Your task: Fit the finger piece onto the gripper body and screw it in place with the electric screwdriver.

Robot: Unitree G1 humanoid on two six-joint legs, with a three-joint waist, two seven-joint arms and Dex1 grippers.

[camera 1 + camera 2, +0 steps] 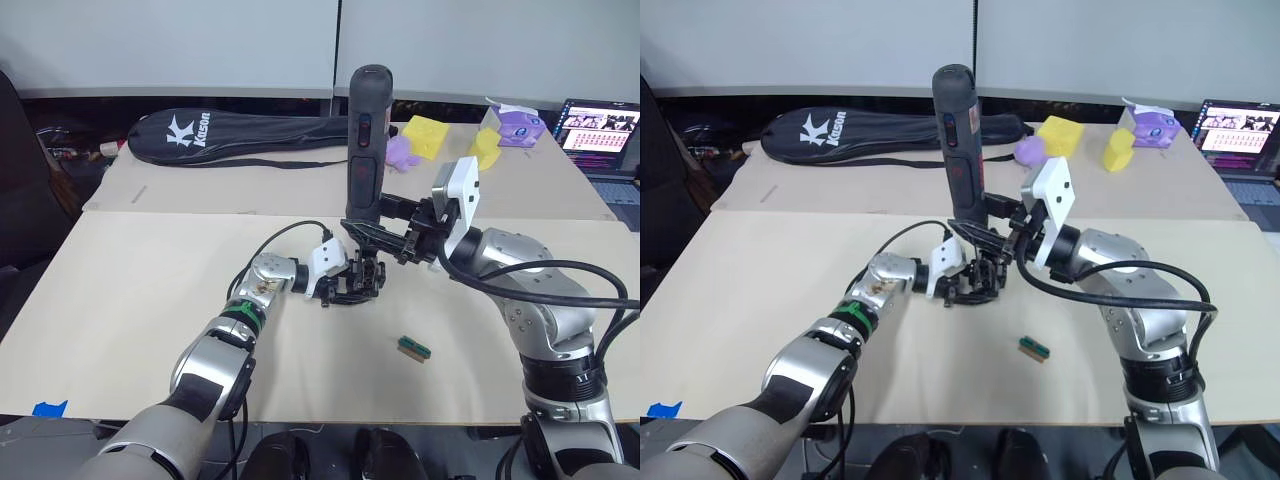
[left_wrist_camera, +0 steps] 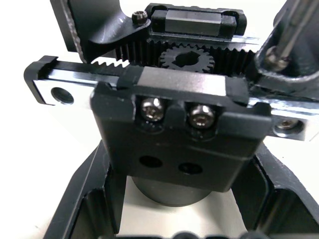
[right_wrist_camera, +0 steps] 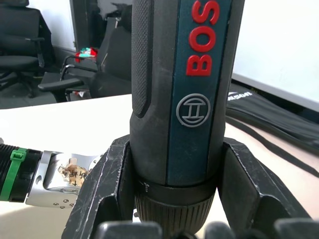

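At centre frame, the left gripper (image 1: 352,283) clamps the gripper body (image 1: 362,281) on the table (image 1: 140,290). Just above it, the right gripper (image 1: 385,228) grips the upright electric screwdriver (image 1: 365,135), bit down onto the body. A green block (image 1: 414,348) lies lower right.

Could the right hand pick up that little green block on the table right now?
Probably not as things stand: the right hand is shut on the screwdriver, held upright over the black part. The green block lies in the open nearby, so only the full grip hinders it.
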